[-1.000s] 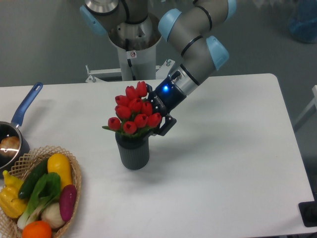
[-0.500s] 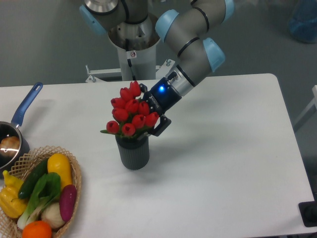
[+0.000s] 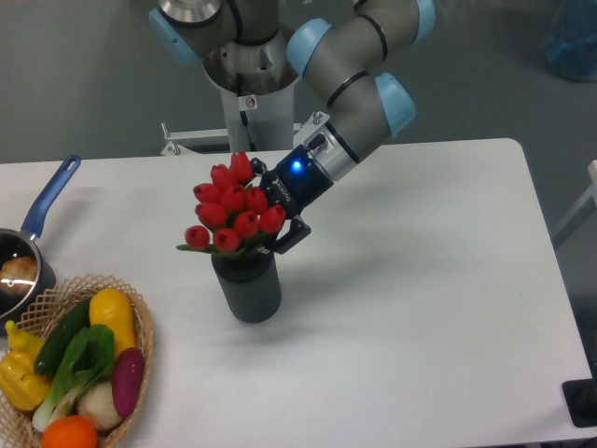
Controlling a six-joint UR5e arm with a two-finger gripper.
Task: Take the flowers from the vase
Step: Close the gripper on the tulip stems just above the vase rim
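Observation:
A bunch of red tulip flowers [image 3: 229,213] with green leaves stands in the mouth of a dark grey ribbed vase [image 3: 247,291] in the middle of the white table [image 3: 420,280]. The stems are hidden inside the vase. My gripper [image 3: 276,213] comes in from the upper right and is open at the right side of the bunch. One black finger [image 3: 292,232] shows below the blooms, and the other is mostly hidden behind them. The bunch leans to the left.
A wicker basket [image 3: 142,329] of colourful vegetables sits at the front left. A blue-handled saucepan [image 3: 48,196] is at the left edge. The robot's base [image 3: 252,93] stands behind the table's far edge.
The gripper has moved left and slightly up, pushing the flowers along with it. The bunch sits further left over the vase, and the vase's top has shifted a little left.

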